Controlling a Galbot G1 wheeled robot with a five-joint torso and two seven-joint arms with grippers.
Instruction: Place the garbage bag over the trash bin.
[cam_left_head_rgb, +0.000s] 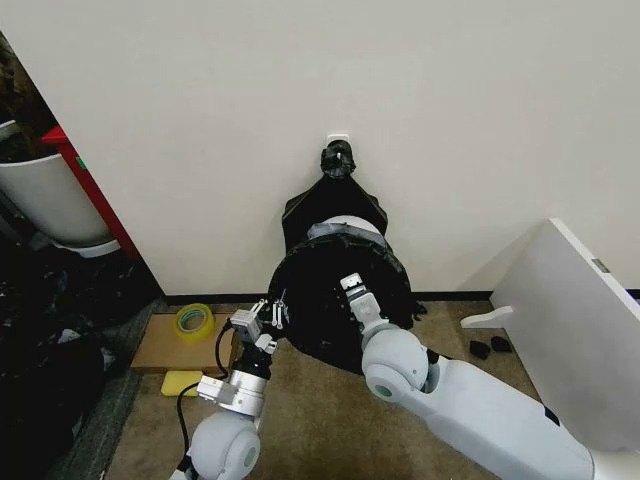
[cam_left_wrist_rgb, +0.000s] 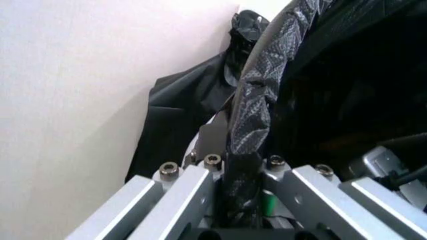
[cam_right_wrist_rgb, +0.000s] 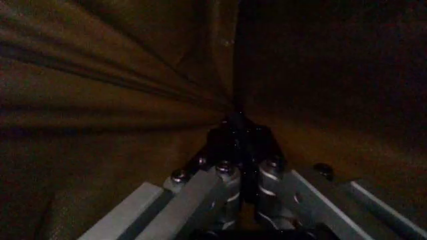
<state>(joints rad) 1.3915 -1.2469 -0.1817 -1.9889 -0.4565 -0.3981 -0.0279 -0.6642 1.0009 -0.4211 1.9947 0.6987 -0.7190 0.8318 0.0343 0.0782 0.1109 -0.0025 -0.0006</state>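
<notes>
The garbage bag (cam_left_head_rgb: 335, 300), glossy crinkled black plastic, drapes over the round trash bin (cam_left_head_rgb: 345, 228). I see my left gripper (cam_left_wrist_rgb: 240, 172) and right gripper (cam_right_wrist_rgb: 241, 170) each pinching its film.

Storage or lab corner: bare wall (cam_left_head_rgb: 200, 120), tape roll (cam_left_head_rgb: 194, 319), cardboard (cam_left_head_rgb: 160, 350), carpet.

The glossy black garbage bag (cam_left_head_rgb: 330, 300) is stretched over the rim of the cream-white trash bin (cam_left_head_rgb: 347, 226) by the wall.

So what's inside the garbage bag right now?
The right pincer reaches into the garbage bag, shut on its film. The left pincer pinches the edge. Most of the trash bin is covered.
</notes>
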